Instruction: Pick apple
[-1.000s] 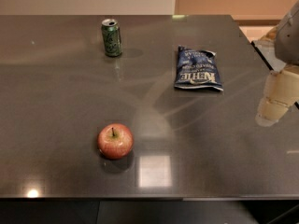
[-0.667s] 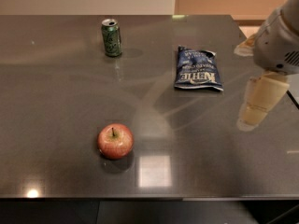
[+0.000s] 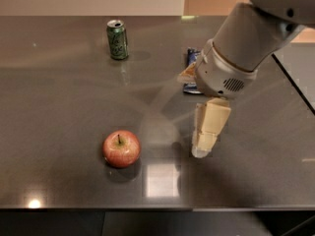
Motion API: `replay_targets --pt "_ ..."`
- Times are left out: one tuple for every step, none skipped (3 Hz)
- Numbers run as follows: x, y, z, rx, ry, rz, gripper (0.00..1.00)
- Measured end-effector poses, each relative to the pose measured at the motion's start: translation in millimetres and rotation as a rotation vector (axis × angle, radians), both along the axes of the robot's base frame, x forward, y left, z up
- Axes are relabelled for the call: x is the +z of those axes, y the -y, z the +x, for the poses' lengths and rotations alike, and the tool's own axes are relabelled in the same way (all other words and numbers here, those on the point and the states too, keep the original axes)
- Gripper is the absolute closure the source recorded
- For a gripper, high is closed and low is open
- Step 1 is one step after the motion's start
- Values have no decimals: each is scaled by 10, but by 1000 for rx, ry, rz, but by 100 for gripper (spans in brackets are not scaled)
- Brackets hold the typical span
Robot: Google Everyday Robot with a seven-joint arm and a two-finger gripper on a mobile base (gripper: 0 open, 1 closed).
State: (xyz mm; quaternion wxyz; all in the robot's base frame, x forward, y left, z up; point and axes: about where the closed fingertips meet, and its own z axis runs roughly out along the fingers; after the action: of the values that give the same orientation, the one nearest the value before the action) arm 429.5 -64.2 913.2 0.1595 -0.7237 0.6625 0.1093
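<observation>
The apple (image 3: 121, 148) is small, round and red with yellowish patches and a short brown stem. It sits on the dark table (image 3: 59, 102) toward the front, left of centre. My gripper (image 3: 204, 144) hangs from the arm at the right, its cream-coloured fingers pointing down well above the table. It is to the right of the apple, about an apple and a half's width away, and holds nothing.
A green can (image 3: 117, 39) stands upright at the back left. A dark blue snack bag (image 3: 190, 63) lies at the back, mostly hidden behind my arm. The table's right edge (image 3: 295, 87) runs diagonally at the far right.
My arm has swung in from the right edge toward the table's middle. The gripper now hangs much nearer the apple. The apple, can and bag have not moved.
</observation>
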Motion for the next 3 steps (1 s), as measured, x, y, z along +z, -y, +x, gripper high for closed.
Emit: replay_targets --pt "-120 -341 -62 76 -7 33 0" --pt "-208 -617 -69 120 9 79 0" --pt "-301 -818 -65 146 14 116 0"
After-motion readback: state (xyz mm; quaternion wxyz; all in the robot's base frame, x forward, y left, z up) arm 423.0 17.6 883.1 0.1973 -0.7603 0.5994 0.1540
